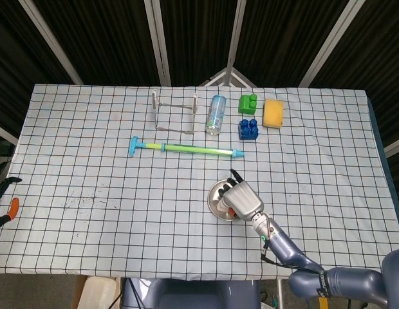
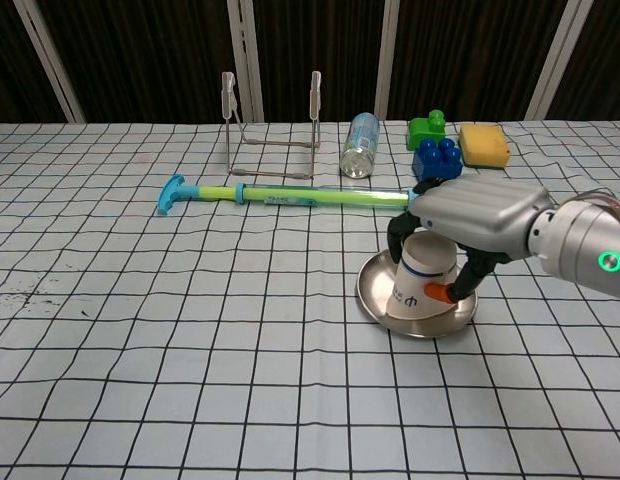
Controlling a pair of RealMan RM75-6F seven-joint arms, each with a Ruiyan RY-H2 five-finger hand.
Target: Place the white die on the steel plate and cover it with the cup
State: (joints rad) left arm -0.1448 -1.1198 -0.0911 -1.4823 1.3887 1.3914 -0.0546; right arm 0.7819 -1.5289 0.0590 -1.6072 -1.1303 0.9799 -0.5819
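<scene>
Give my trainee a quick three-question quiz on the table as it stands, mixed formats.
1. True or false: the right hand grips the cup, which is upside down on the steel plate.
2. Which lies nearest the plate: A) yellow sponge, B) green-and-blue stick, C) wire rack?
3. Fill in: the white die is ___ in both views.

Key: 1 true. 2 B. 3 hidden; presumably under the cup, though neither view confirms it.
</scene>
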